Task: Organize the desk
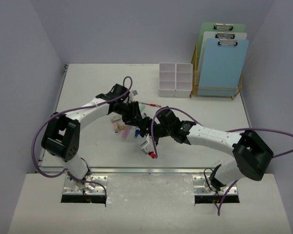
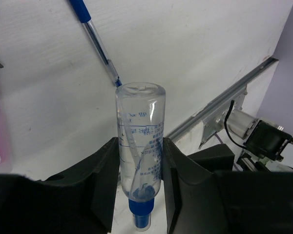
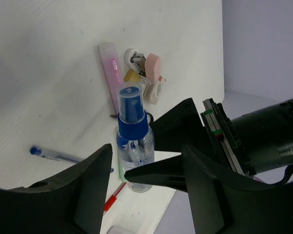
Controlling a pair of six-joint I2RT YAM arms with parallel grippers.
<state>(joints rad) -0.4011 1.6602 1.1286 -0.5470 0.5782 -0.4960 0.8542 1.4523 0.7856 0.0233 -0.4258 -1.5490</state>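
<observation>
The worktop [image 1: 97, 83] is the wide white surface filling the middle of the top view, with a metal rail [image 1: 151, 170] along its near edge, just ahead of the 2 arm bases.

Over its middle, somewhat toward the near edge, both arms meet. The left jaws are closed on a clear spray bottle [image 2: 139, 136], 1 finger pressed on each side of its lower body. The blue cap [image 2: 140, 207] points back toward the wrist and the rounded base points away. The right jaws stand well apart and grip nothing. In the right wrist view the bottle's blue cap shows in the gap between them, and no contact with either finger is visible.

On the worktop beyond the bottle lies a blue pen [image 2: 95, 39]. A flat pink stick [image 3: 111, 73] lies nearby, and next to it sits a small peach-and-white item [image 3: 152, 73]. A red pen [image 1: 150, 105] lies toward the middle.

At the far edge sits a white compartmented organizer [image 1: 176, 79]. Just beside it, in the far right corner, a gold wire rack [image 1: 218, 90] holds 3 clipboards [image 1: 219, 63] upright.
</observation>
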